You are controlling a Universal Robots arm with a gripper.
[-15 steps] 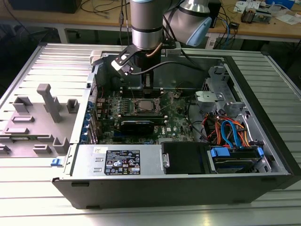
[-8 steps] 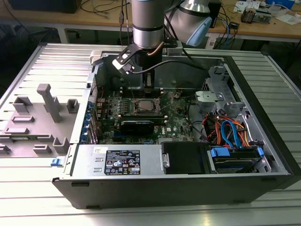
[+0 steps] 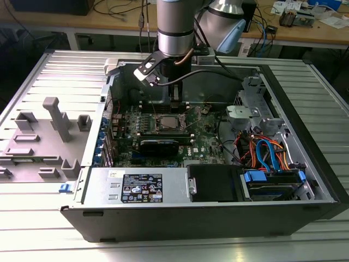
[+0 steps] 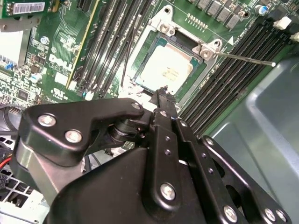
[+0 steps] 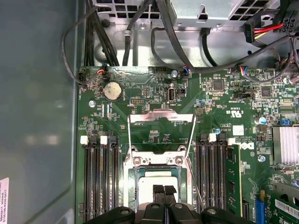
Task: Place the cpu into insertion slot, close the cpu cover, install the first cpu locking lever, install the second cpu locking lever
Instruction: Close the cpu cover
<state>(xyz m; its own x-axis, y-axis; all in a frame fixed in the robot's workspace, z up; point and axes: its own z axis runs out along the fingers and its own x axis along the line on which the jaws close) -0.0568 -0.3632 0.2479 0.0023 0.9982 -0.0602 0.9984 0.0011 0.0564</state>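
In the first wrist view the hand (image 5: 164, 190) covers the near part of the cpu (image 5: 161, 177) and of the insertion slot (image 5: 138, 179). The picture's edge then cuts off both, along with most of the hand's body. The RAM slots (image 5: 100, 182) on either side run out at the same edge. In the second wrist view the hand's black body blocks much of the motherboard (image 4: 51, 60), and its tip hides one corner of the slot. In the exterior view the arm (image 3: 174, 27) is cut off by the upper edge, but most of the hand shows below its wrist. There a labelled metal box (image 3: 136, 188) hides the board's near edge.
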